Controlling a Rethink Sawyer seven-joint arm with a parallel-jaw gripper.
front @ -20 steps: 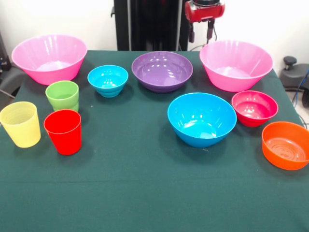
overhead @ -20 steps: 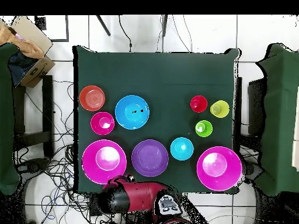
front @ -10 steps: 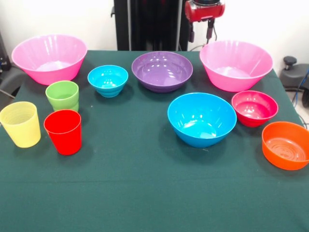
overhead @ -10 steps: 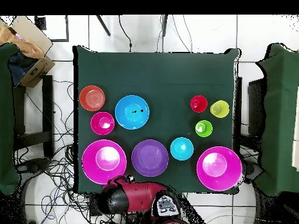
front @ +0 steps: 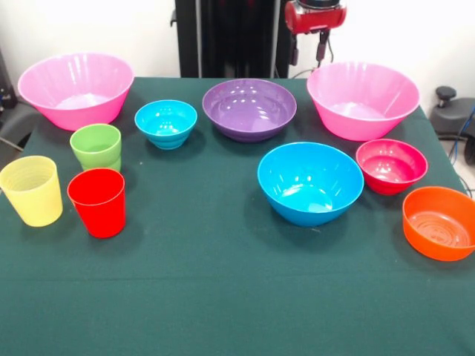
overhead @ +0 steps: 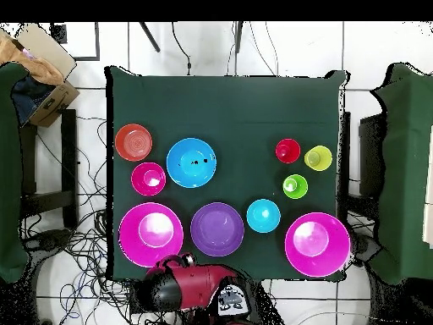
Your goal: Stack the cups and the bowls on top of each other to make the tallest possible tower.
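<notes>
Three cups stand at the left in the front view: yellow [front: 31, 190], red [front: 97, 201] and a shorter green one [front: 96, 147]. The bowls stand apart on the green cloth: two large pink [front: 75, 88] [front: 362, 99], purple [front: 249, 109], blue [front: 309, 182], small cyan [front: 165, 123], crimson [front: 391, 165] and orange [front: 440, 222]. Each piece stands alone, so no tower shows. My gripper [front: 309, 50] hangs open and empty at the top edge, behind the table, between the purple bowl and the right pink bowl.
The red arm [overhead: 182, 286] lies just off the table's edge in the overhead view, below the pink bowl [overhead: 150, 234]. Green-covered tables [overhead: 12, 169] flank the table, a cardboard box [overhead: 42, 76] sits at the upper left, and cables cover the floor.
In the overhead view the arm has shifted slightly beside the table's edge. No cup or bowl has moved.
</notes>
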